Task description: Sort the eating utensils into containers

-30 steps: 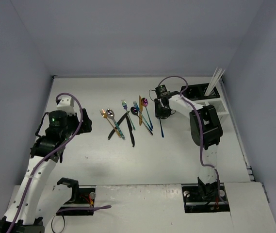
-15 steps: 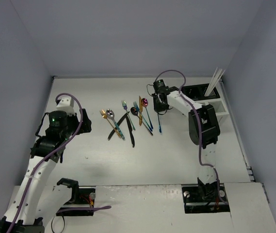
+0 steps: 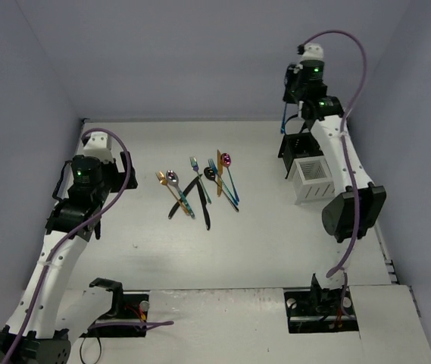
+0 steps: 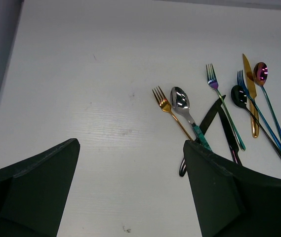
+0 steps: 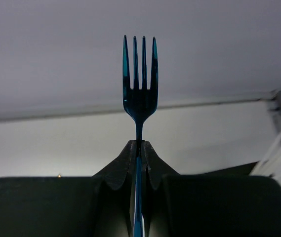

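Pale lavender walls (image 3: 200, 61), white table (image 3: 260, 243)

No legible text or labels anywhere.

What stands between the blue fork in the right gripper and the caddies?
Nothing visible. The right gripper, shut on the blue fork, holds it high over the black caddy, with the white caddy beside that; only open air lies between.

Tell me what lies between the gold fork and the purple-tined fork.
A silver spoon lies between the gold fork and the purple-tined fork, close beside the gold one. The left wrist view shows it clearly.
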You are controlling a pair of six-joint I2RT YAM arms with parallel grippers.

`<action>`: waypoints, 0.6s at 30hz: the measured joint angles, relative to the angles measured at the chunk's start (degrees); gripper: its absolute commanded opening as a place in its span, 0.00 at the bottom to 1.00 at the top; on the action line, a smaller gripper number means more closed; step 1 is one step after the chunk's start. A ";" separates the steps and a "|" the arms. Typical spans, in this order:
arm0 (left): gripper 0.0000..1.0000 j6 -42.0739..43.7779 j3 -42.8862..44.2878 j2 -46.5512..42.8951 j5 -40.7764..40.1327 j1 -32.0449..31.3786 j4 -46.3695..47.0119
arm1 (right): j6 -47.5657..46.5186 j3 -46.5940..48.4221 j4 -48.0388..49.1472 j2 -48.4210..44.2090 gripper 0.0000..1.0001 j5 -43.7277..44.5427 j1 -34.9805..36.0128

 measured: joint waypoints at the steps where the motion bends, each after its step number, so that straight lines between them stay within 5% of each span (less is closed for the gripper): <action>1: 0.85 0.33 0.10 0.11 -0.49 0.11 0.57 | -0.65 -1.11 2.33 -1.13 0.00 0.55 -1.69; 7: 0.85 1.38 -1.57 -0.94 -2.04 1.23 2.80 | -3.93 -12.09 15.30 -4.61 0.00 2.49 -8.25; 18: 0.85 2.26 -3.61 -3.06 -3.22 1.70 3.01 | -5.96 -33.97 32.12 -4.67 0.00 2.69 -8.76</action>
